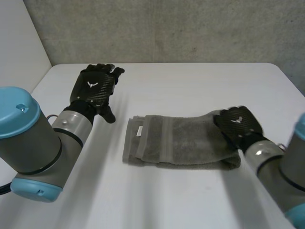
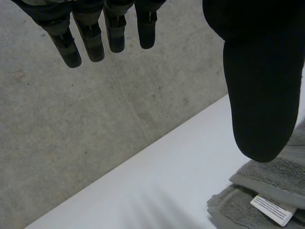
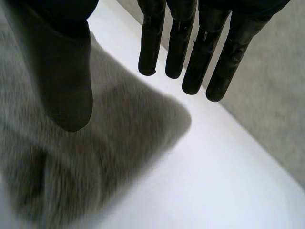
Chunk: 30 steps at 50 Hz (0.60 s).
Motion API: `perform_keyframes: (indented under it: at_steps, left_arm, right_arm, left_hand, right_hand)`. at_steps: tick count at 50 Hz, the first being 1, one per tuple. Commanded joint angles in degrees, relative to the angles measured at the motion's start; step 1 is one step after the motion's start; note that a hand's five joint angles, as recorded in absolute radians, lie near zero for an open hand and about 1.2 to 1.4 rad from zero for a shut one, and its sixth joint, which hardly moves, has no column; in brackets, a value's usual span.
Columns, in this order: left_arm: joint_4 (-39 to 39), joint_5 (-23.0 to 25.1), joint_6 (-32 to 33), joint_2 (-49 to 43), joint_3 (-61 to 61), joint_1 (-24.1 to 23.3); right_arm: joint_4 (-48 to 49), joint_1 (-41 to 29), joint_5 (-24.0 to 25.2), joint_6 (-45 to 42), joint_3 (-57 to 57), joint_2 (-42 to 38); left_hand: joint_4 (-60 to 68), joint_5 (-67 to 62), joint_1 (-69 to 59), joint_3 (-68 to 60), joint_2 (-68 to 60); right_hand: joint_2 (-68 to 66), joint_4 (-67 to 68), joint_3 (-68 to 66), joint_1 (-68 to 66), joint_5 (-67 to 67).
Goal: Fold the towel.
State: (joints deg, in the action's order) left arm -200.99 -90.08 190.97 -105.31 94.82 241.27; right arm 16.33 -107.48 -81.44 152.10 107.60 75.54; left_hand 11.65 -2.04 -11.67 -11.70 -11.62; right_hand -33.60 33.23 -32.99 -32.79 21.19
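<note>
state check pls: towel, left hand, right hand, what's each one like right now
towel: folded into a layered strip, lying on the table, label showing at the end nearer the left hand
left hand: open, fingers straight, off the towel, holding nothing
right hand: open, fingers straight, over the towel's other end, no cloth pinched

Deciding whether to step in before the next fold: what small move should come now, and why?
Probably close the right hand on the end of the towel beneath it. Its fingers are straight and hold nothing, the towel lies as a long folded strip, and the left hand is open, off the cloth beyond the labelled end. A grip there would let the strip be folded over.
</note>
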Motion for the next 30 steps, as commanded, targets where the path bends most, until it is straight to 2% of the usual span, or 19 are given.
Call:
perform_keyframes:
  at_steps: [1,10,18,20,27,30]
  left_arm:
    - [0.0,0.0,-0.1,-0.8,0.3,-0.2]
    - [0.0,-0.1,-0.1,-1.7,0.3,-0.2]
    - [-0.2,-0.1,-0.1,-1.9,0.3,-0.1]
    - [-0.4,-0.1,-0.1,-1.9,0.4,-0.1]
    - [-1.4,-0.2,-0.1,-1.9,1.0,-0.1]
    - [-1.4,-0.2,0.0,-1.8,1.2,-0.1]
  right_arm:
    - [0.5,7.7,8.8,7.0,5.4,0.1]
    - [1.7,8.6,10.6,8.3,6.2,-0.3]
    - [3.5,9.5,10.5,8.4,6.0,-3.1]
    - [3.5,9.9,10.8,8.4,5.8,-3.4]
    - [3.4,10.0,10.7,8.4,5.5,-4.7]
    - [3.5,10.0,10.4,8.4,5.3,-4.7]
  left_hand:
    - [-0.4,0.8,0.4,0.5,0.4]
    - [-0.6,1.0,0.6,0.6,0.6]
    - [-0.6,1.0,0.6,0.6,0.6]
    - [-0.6,1.0,0.6,0.6,0.6]
    - [-0.6,1.0,0.6,0.6,0.6]
    - [-0.6,1.0,0.6,0.6,0.6]
  right_hand:
    - [2.3,-1.9,1.7,1.5,0.1]
    - [1.3,-0.9,0.7,0.5,1.1]
    - [-11.3,11.7,-11.9,-12.1,13.7]
    - [-19.0,19.4,-19.6,-19.8,21.4]
    - [-33.2,33.5,-33.8,-34.0,35.6]
    - [-46.3,46.7,-47.0,-47.1,48.8]
